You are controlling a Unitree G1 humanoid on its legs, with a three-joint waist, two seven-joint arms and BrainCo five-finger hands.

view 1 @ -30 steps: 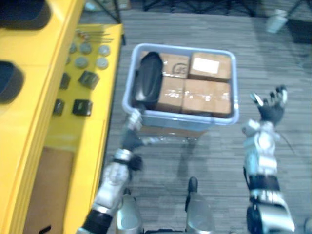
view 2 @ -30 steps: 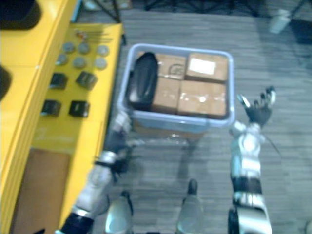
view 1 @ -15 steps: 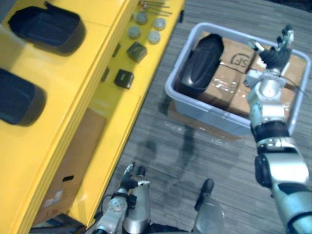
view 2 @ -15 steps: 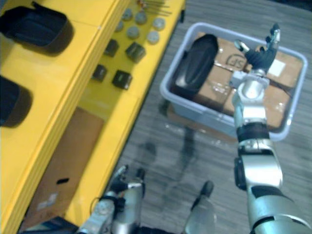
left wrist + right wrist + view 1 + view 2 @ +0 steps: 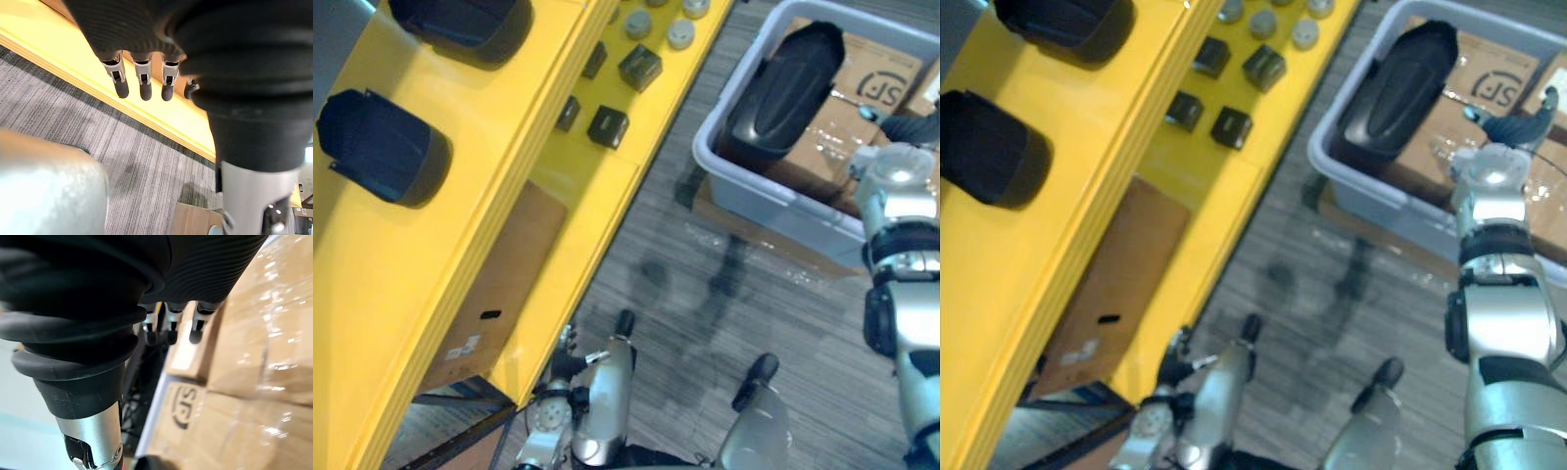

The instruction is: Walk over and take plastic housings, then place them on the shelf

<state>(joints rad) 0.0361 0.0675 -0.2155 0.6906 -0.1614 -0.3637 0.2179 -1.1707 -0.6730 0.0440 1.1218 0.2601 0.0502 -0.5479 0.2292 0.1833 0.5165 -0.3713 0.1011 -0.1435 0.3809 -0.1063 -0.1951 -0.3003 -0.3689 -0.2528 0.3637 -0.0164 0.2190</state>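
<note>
One black plastic housing (image 5: pixel 783 88) lies in the left part of a grey-blue bin (image 5: pixel 722 168), beside taped cardboard boxes (image 5: pixel 254 357). Two more black housings (image 5: pixel 382 147) (image 5: pixel 460 20) sit on the top of the yellow shelf (image 5: pixel 440 255). My right hand (image 5: pixel 1516 124) hovers open over the boxes in the bin, right of the housing and not touching it; its fingers (image 5: pixel 168 333) are straight. My left hand (image 5: pixel 563 364) hangs low by the shelf's lower edge, its fingers (image 5: pixel 142 83) relaxed and holding nothing.
Small black blocks (image 5: pixel 607 125) and grey round discs (image 5: pixel 680 34) lie on the shelf's lower level. A brown cardboard box (image 5: pixel 499 284) stands under the shelf. Grey carpet floor (image 5: pixel 705 304) runs between the shelf and the bin.
The camera has swung toward the shelf. My right hand went from beside the bin to over its boxes. My left hand dropped from the bin's near corner to low by the shelf.
</note>
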